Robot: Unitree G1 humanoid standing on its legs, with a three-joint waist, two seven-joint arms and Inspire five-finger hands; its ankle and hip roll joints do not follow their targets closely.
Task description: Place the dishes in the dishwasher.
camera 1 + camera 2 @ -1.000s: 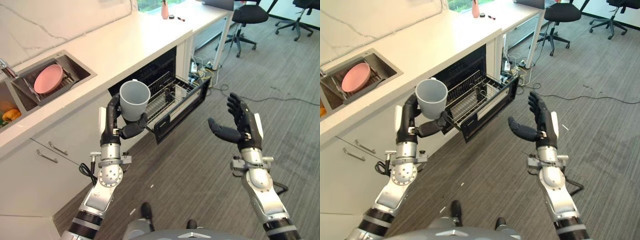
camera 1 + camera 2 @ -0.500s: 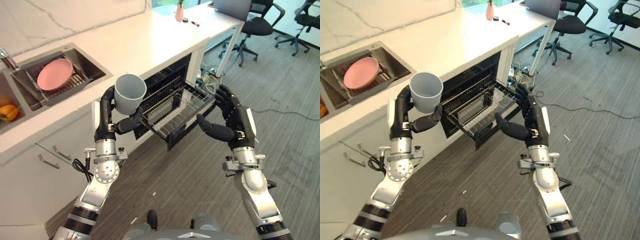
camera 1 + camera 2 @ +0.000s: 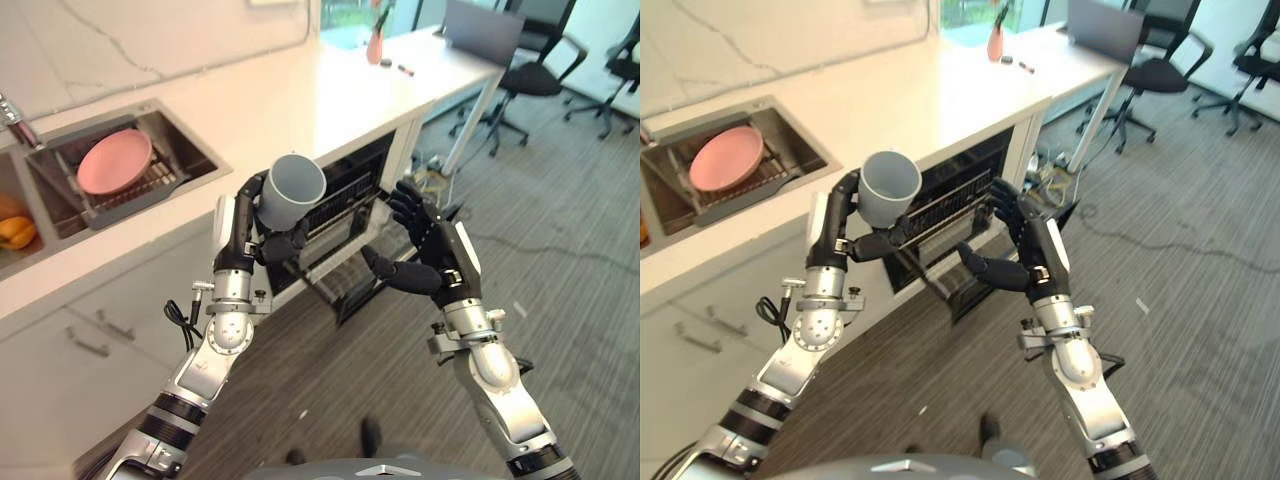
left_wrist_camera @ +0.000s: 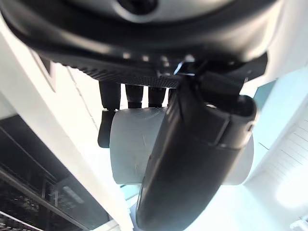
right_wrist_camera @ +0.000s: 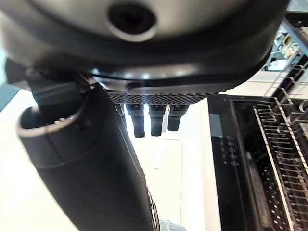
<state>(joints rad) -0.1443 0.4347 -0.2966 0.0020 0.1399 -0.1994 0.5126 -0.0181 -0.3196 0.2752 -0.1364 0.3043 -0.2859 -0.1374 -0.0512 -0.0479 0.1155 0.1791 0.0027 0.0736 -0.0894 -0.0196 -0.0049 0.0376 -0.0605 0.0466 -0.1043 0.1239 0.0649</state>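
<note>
Countertop (image 3: 290,105): long white slab across the upper part of my head views, running from the sink toward the far window.
Floor (image 3: 560,260): grey striped carpet to my right and below; office chairs (image 3: 530,80) stand at the far end by a white desk (image 3: 455,62).
Dishwasher (image 3: 960,185): built in under the countertop, dark opening facing me, right in front of both my hands.
Rack (image 3: 335,250): wire basket pulled out from the dishwasher opening; my hands cover much of it. My right wrist view shows its wires (image 5: 281,144) just past my fingers.
Sink (image 3: 110,175): sunk into the countertop to my left, with a dark wire drainer inside.
Pink plate (image 3: 113,160): lying tilted in the sink drainer, well apart from both hands.
Orange items (image 3: 18,230): in the next basin at the far left edge; I cannot tell what they are.
My left hand (image 3: 250,240): raised in front of the dishwasher, fingers and thumb curled round the grey cup.
Grey cup (image 3: 292,190): held in my left hand, mouth tipped up and toward the countertop, above the pulled-out rack. In my left wrist view its grey wall (image 4: 132,149) sits between my fingers and thumb.
My right hand (image 3: 430,262): beside the rack on my right, fingers close together and slightly curled, thumb pointing toward the cup, holding nothing.
Pink bottle (image 3: 374,45): small, upright at the far end of the countertop.
</note>
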